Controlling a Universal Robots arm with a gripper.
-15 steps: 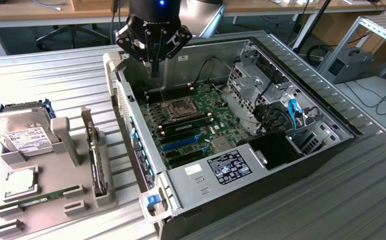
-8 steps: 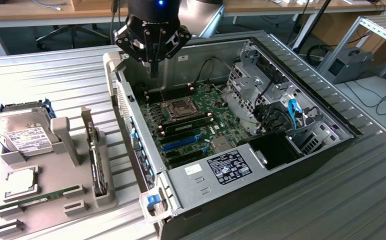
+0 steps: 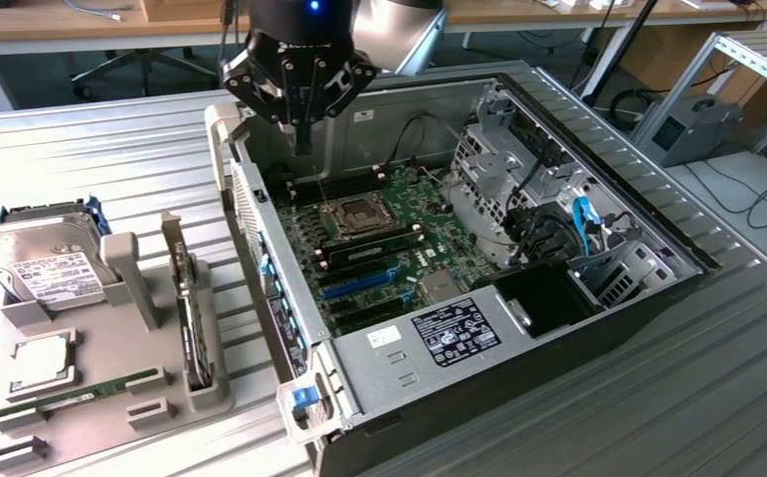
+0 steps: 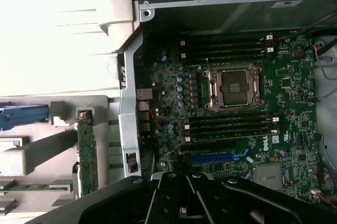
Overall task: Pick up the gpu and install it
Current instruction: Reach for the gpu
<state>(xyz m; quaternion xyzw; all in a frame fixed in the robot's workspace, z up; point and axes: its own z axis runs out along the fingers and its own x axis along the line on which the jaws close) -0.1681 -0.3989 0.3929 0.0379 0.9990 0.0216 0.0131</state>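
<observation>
The gripper [image 3: 301,142], fingers together and empty, hangs over the open computer case [image 3: 556,348] on a ribbed metal table [image 3: 92,159]. The gpu [image 3: 193,323] stands upright in a grey holder [image 3: 121,270]. Wooden desks [image 3: 542,12] line the room behind.

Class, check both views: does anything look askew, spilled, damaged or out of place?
Nothing stands out. The thin green gpu card stands on edge in a slot of the grey plastic holder, the open metal computer case lies on its side, and the black pincer hangs above it. No spill or breakage shows.
</observation>
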